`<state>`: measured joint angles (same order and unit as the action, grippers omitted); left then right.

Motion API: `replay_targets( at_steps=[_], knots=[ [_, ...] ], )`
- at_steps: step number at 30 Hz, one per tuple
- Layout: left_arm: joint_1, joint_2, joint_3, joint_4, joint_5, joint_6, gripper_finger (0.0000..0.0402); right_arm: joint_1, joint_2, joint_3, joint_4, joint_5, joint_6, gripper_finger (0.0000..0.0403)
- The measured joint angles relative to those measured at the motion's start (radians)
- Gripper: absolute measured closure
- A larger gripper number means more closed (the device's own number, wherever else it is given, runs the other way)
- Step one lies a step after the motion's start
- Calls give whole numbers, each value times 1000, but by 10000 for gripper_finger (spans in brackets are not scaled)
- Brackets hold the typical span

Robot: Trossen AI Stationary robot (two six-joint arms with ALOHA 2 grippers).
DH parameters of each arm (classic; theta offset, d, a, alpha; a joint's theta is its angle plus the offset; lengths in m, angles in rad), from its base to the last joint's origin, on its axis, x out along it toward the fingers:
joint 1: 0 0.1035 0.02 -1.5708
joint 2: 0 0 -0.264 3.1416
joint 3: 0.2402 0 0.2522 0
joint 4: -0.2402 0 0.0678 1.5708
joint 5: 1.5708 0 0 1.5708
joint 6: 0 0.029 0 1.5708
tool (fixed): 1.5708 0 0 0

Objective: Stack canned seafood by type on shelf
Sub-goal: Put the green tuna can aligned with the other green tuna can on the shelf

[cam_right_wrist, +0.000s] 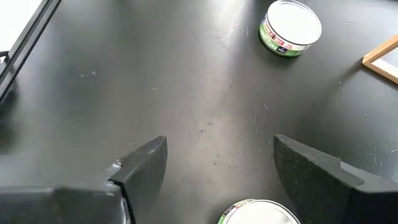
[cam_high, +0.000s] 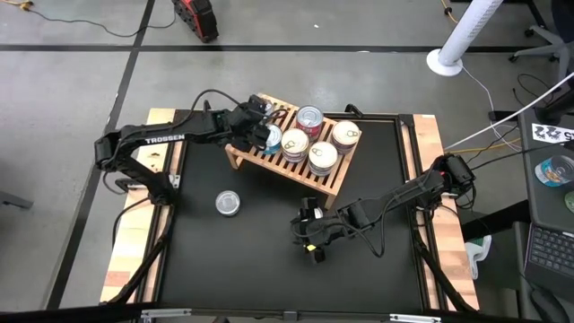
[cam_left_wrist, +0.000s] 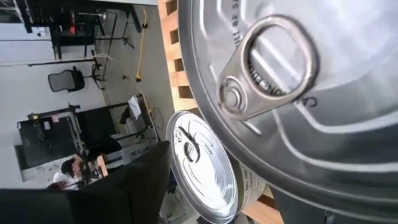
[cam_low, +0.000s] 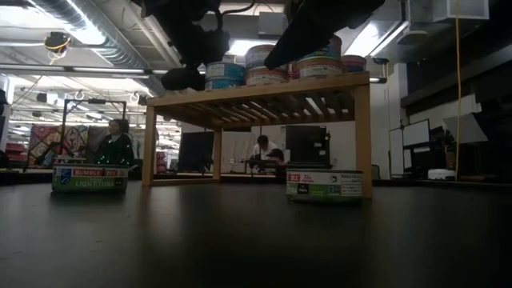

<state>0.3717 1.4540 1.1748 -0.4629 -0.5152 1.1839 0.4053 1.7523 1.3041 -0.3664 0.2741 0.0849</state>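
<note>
Tins stand on the slatted wooden shelf [cam_high: 334, 182] at twelve o'clock on the black counter [cam_high: 260, 260]. Another tin [cam_high: 228, 204], labelled "Bumble Bee Light Tuna", sits alone at nine o'clock with bare counter around it. Left gripper [cam_high: 262, 128], spread wide and holding nothing, hovers at the shelf's left edge over a blue tin [cam_high: 273, 137]. Right gripper [cam_high: 311, 240], open and empty, is near the middle of the counter, a green-labelled tin [cam_right_wrist: 256, 213] just before it. "TROSSEN" marks the left arm [cam_high: 166, 139].
</note>
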Motion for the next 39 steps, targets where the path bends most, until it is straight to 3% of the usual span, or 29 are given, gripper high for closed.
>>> replay_targets(
  at_steps=[9,13,19,25,29,33,39],
  knots=[
    [-15,-72,0,-6,-57,-18,151,0,0,0,-3,0,0,114],
    [-44,-135,0,-81,-76,-118,151,0,0,0,-1,0,0,114],
    [-133,-231,0,-297,-117,-455,151,0,0,0,12,0,0,114],
    [-268,-294,0,-531,-111,-948,151,0,1,0,59,0,0,114],
    [-360,-303,0,-656,33,-1278,151,0,1,0,124,-21,-1,114],
    [-468,-300,-33,-664,187,-1494,151,0,1,0,179,-53,-13,114],
    [-647,-299,-183,-565,211,-1679,151,1,1,0,193,-59,-14,114]
  ],
)
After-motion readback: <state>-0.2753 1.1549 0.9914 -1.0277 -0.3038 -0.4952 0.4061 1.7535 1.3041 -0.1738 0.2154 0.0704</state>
